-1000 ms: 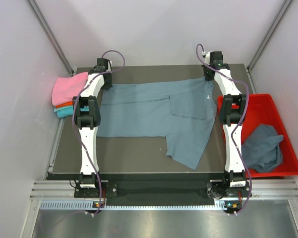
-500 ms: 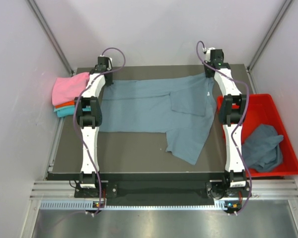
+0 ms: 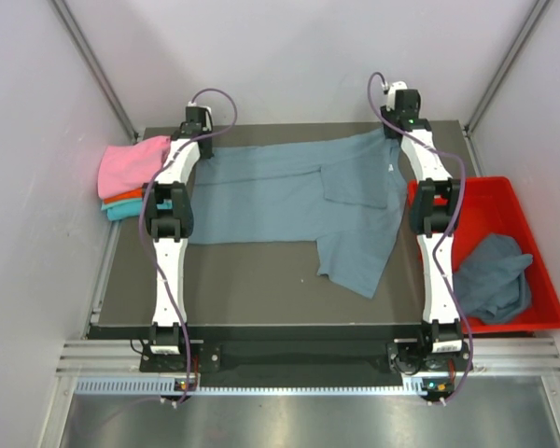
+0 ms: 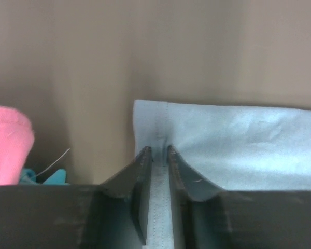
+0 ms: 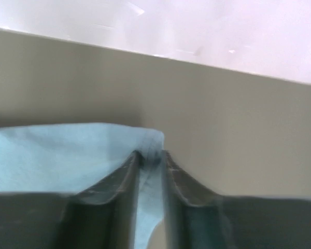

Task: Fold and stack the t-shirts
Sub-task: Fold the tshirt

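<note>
Left gripper [image 4: 157,151] and right gripper [image 5: 150,154], having dragged the shirt [image 3: 289,196] toward the far edge of the table [image 3: 252,289], now part to a narrow gap astride its hem, with one side and its sleeve already folded in.

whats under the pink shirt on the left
An orange shirt and a teal shirt lie stacked under the pink shirt; only their near edges show, the rest is covered.
</note>
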